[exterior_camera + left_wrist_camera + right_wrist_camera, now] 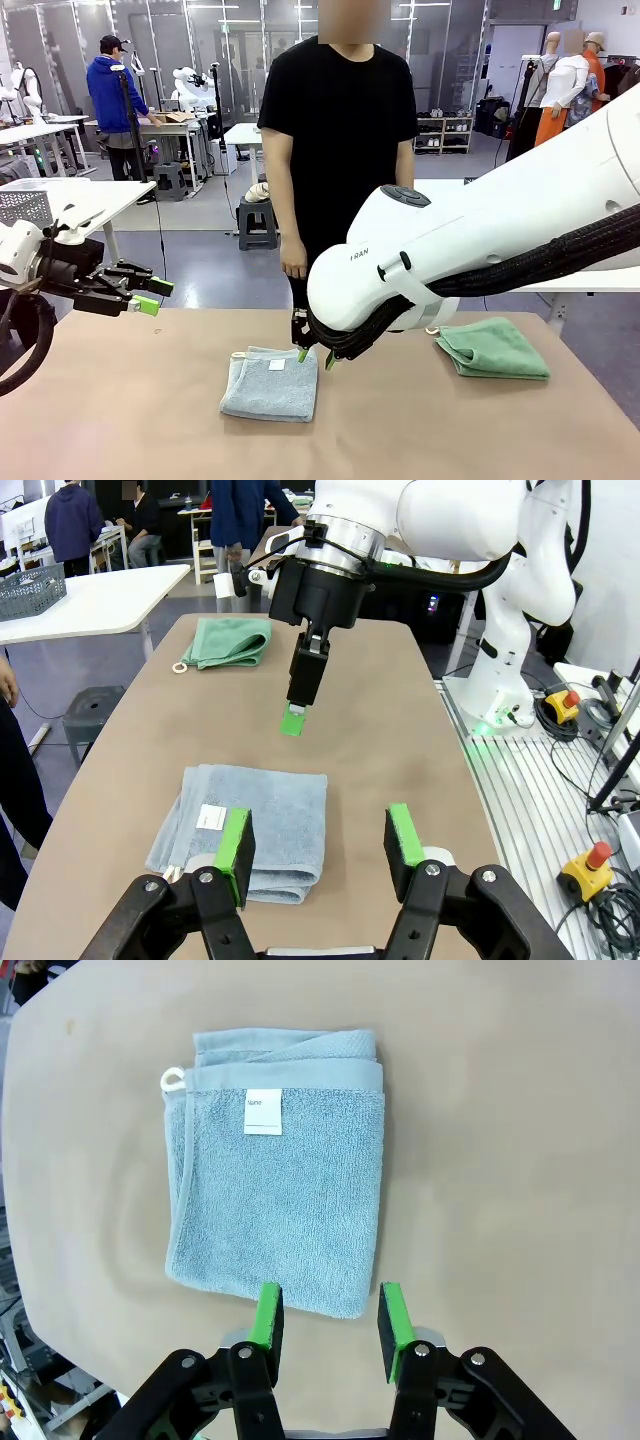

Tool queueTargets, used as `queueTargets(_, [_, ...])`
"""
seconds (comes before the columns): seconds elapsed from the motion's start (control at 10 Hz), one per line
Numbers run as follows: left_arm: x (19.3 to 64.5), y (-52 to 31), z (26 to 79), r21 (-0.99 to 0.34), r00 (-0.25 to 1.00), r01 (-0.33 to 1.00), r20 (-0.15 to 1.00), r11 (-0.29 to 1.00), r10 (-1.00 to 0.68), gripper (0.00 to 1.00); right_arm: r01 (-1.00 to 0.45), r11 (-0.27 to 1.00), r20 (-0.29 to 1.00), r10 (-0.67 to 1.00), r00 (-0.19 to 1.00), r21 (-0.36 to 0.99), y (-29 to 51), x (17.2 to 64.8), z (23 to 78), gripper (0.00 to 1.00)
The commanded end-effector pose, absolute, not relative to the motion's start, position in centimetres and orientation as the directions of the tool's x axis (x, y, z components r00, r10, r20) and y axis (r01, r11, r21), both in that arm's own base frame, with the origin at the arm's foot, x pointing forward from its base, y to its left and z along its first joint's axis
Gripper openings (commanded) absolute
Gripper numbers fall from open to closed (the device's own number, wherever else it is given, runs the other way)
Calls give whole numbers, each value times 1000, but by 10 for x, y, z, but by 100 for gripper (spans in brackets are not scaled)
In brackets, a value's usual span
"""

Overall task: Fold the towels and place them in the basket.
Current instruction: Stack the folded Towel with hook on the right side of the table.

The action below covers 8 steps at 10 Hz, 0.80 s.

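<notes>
A pale blue-grey towel (268,387) (285,815) (280,1190) lies folded near the middle of the table, white label up. The green towel (494,348) (230,640) lies folded at the right side. My right gripper (315,357) (297,712) (328,1322) hangs a hand's width above the table at the blue-grey towel's far right corner, open, with nothing between its fingers. Off to the left, my left gripper (155,296) (320,842) hovers well above the table, open and empty. The basket is in view.
A person stands at the far side of the table, one hand (293,266) hanging by the edge. A paler grey mesh basket (25,206) (30,588) sits on a white side table to the left. Bare tan tabletop (130,410) surrounds both towels.
</notes>
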<state>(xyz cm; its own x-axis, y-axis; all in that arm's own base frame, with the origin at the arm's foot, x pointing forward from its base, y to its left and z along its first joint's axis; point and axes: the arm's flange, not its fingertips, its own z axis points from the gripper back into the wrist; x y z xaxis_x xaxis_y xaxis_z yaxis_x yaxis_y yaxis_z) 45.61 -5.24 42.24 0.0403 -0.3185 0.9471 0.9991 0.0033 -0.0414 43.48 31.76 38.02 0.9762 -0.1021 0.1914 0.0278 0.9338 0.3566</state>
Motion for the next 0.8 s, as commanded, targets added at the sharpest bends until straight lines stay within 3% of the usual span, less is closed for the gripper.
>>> queueTargets(0.0, [456, -53, 425, -39, 39, 999, 951, 7, -307, 67, 59, 928, 168, -129, 977, 368, 323, 441, 375, 50])
queueTargets(0.2, [456, -53, 425, -39, 39, 999, 951, 7, -307, 67, 92, 923, 162, -163, 973, 374, 327, 449, 370, 50])
queueTargets(0.3, [456, -53, 425, -39, 39, 999, 951, 7, -307, 67, 99, 923, 155, -167, 974, 371, 328, 454, 366, 70])
queueTargets(0.7, [456, -53, 425, -39, 39, 999, 951, 7, -307, 67, 139, 928, 136, -196, 971, 345, 332, 481, 345, 70])
